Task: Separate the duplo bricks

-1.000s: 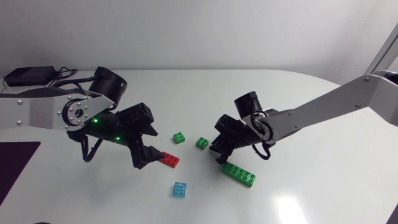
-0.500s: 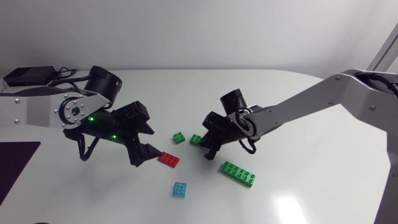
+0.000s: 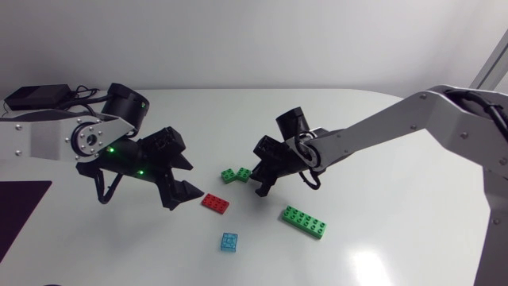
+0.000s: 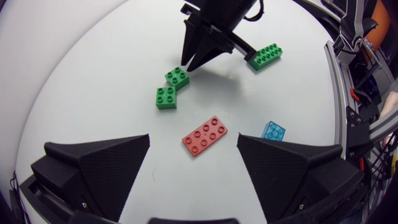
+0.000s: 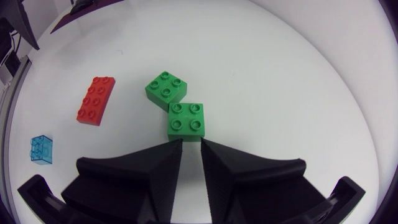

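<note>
Jaws of the left gripper (image 3: 189,177) are standing wide apart in the head view, holding nothing, with the red brick (image 3: 215,203) lying just beside the lower fingertip. The right gripper (image 3: 257,187) is pointing down at the table with its jaws almost together, gripping nothing. Two small green bricks (image 3: 236,174) are sitting side by side just beside its tip. The long green brick (image 3: 304,222) and the blue brick (image 3: 229,241) are lying apart, nearer the front.

From the left wrist, the red brick (image 4: 204,135) is lying between the spread fingers, touching neither. The small green bricks (image 4: 171,87) are resting further ahead, at the right gripper's (image 4: 191,63) tip.

From the right wrist, a thin slit is showing between the fingers. The nearer green brick (image 5: 186,119) is lying just ahead of the tips, and the other green brick (image 5: 166,88) is meeting it corner to corner.
</note>
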